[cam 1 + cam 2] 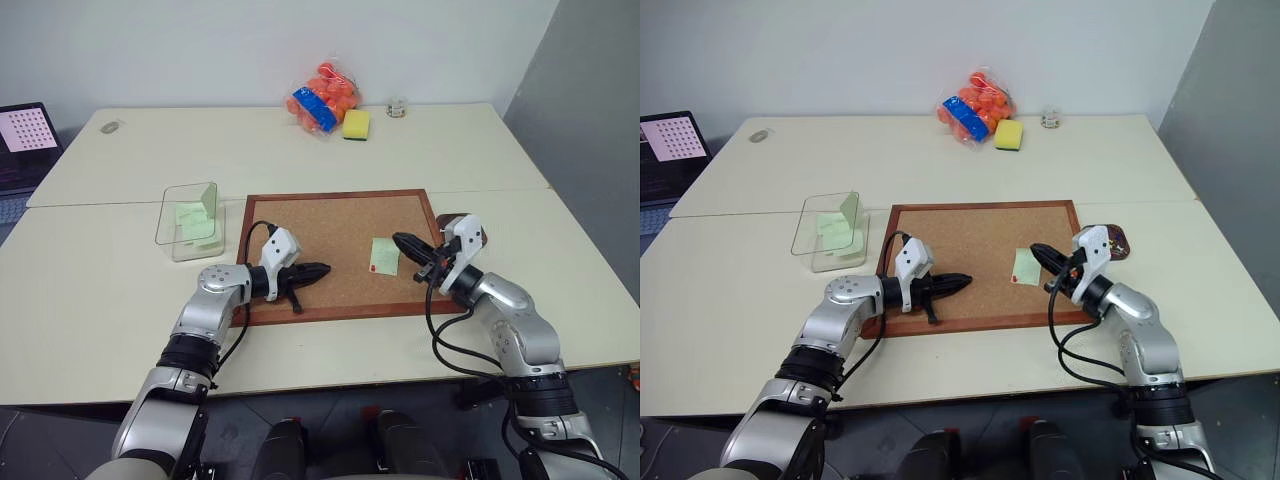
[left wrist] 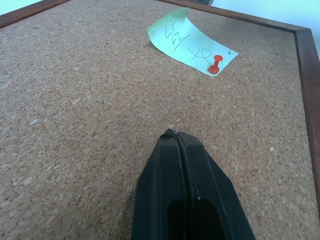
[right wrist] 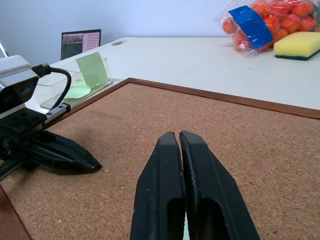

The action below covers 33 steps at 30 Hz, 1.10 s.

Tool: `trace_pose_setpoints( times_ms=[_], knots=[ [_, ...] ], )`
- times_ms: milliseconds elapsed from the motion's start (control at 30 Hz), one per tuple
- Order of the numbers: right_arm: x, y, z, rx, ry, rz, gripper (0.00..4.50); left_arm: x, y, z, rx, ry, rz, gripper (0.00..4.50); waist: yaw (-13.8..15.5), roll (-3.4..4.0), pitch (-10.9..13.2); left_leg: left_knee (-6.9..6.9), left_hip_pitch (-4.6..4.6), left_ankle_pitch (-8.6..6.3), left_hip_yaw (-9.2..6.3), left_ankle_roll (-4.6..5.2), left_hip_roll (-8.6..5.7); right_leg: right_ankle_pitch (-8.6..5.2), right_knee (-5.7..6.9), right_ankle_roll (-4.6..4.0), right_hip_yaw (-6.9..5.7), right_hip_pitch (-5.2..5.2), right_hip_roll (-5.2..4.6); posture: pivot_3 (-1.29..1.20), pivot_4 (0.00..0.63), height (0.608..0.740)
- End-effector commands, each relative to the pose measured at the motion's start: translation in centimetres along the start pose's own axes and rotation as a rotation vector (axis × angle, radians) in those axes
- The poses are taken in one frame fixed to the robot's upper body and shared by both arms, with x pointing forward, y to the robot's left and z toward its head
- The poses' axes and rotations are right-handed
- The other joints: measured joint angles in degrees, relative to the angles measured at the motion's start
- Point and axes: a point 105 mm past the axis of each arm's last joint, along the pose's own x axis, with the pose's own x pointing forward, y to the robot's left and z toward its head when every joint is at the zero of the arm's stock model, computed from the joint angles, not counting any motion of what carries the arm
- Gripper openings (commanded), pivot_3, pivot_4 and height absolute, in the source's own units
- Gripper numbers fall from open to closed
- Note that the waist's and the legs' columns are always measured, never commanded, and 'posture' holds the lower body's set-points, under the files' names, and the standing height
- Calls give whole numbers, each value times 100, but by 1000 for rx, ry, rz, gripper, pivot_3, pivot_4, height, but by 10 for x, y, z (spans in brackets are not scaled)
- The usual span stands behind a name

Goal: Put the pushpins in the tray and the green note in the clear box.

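A cream table [image 1: 330,150] carries a cork board [image 1: 330,225] in front of a white wall. At far left the clear box [image 1: 190,222] holds green slips. The left gripper [image 1: 322,269] hovers over the board, jaws shut, empty. Right of it the green note [image 1: 384,255] lies on the cork, long axis front-to-back, a red pushpin [image 2: 215,65] at its near corner. The right gripper [image 1: 401,240], shut, hangs just beside the note; the tray [image 1: 1120,240] lies behind it.

You've got bright, even overhead light, soft short shadows under both arms on the cork board [image 1: 340,250]. No glare on the desk [image 1: 120,300]. Wrist views sharp up close, far edges slightly soft.
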Motion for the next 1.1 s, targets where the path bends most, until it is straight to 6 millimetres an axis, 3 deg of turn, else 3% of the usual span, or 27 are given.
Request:
trace_pose_setpoints(
  times_ms=[33, 133, 233, 500, 567, 667, 700, 733, 1100],
  knots=[
    [-6, -50, 23, -69, -68, -274, 23, -2, -1, -11, -19, 38, 1, 0, 0, 0, 0, 0, -1, 0, 0, 0, 0, 0, 0, 0, 0, 0, 0, 0, 150, 740],
    [-14, -91, 25, -61, -63, -507, 23, -2, -1, -11, -17, 39, -1, 0, 3, 1, 1, 0, 1, 0, 4, 0, -2, 1, 2, 1, 3, -2, -2, 0, 150, 740],
    [-19, -114, 25, -41, -48, -632, 23, -2, 0, -11, -16, 40, 2, 0, 6, 1, 0, -1, 1, 0, 5, 0, -2, 4, 2, -4, 4, -2, -2, 0, 150, 740],
    [-18, -135, 12, 32, 4, -710, 23, -4, 1, -11, -14, 41, 12, 0, 3, 2, 0, -4, -2, 0, 6, 0, -2, 14, -1, -24, 4, -2, -2, 0, 150, 740],
    [-19, -138, 10, 39, 9, -719, 461, -5, 2, -11, -14, 42, 15, 0, 0, 3, 1, -4, -1, 0, 7, 0, -2, 14, -1, -24, 5, -2, -2, 0, 150, 740],
    [-23, -142, 9, 29, 18, -741, 662, -6, 2, -12, -15, 43, 20, 0, 0, 3, 1, -4, -2, 0, 6, 1, -2, 13, -1, -23, 4, -2, -2, 0, 150, 740],
    [-24, -143, 8, 27, 19, -746, 1031, -7, 2, -13, -15, 44, 21, 0, -1, 3, 1, -4, -2, 0, 6, 1, -2, 13, -1, -23, 5, -2, -2, 0, 150, 740],
    [-25, -143, 8, 27, 19, -749, 1053, -7, 2, -13, -15, 46, 22, 0, -2, 3, 1, -4, -2, 0, 6, 1, -2, 13, -1, -23, 5, -2, -2, 0, 150, 740],
    [-25, -137, 17, -38, -14, -710, 3223, -4, 1, -11, -14, 43, 13, 0, -21, 3, 1, -4, -1, 0, 6, 1, -1, 12, -1, -21, 5, -2, -1, 0, 150, 740]
  ],
)
